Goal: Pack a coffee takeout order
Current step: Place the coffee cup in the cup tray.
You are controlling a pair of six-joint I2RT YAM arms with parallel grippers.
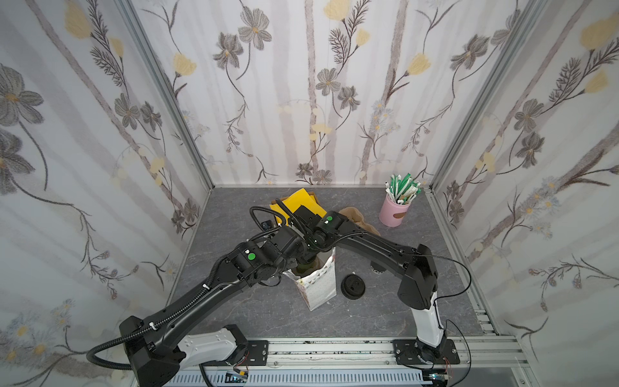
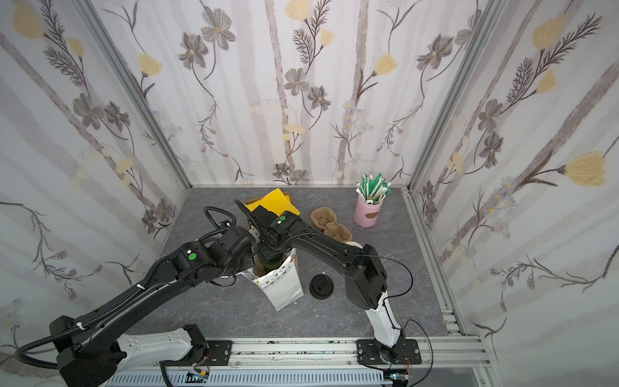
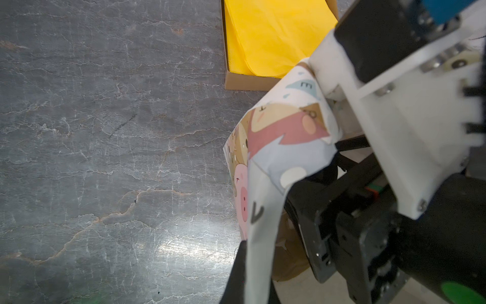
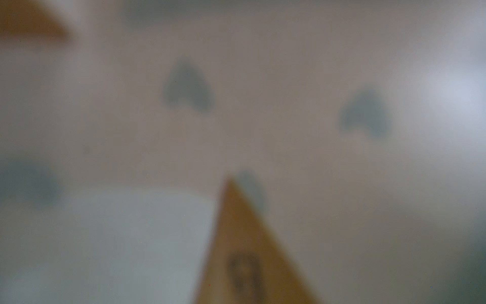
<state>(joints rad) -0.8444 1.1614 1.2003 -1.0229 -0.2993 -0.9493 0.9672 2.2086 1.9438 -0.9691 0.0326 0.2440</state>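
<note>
In both top views a dark green cup [image 1: 303, 267] sits at frame centre in the mouth of a white paper bag [image 1: 318, 289], under the right gripper [image 1: 306, 259], whose jaw spread I cannot tell. Yellow napkins [image 1: 299, 201] lie at upper centre.

Left wrist view: the left gripper [image 3: 252, 276] is clamped on the bag's cartoon-printed rim, where cartoon figures and stray letters show.

Right wrist view: blurred bag paper.

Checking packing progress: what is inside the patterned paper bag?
A dark green cup shows in the paper bag's open mouth, under the right arm. That arm and the bag's walls hide its top, the bottom and anything else.
</note>
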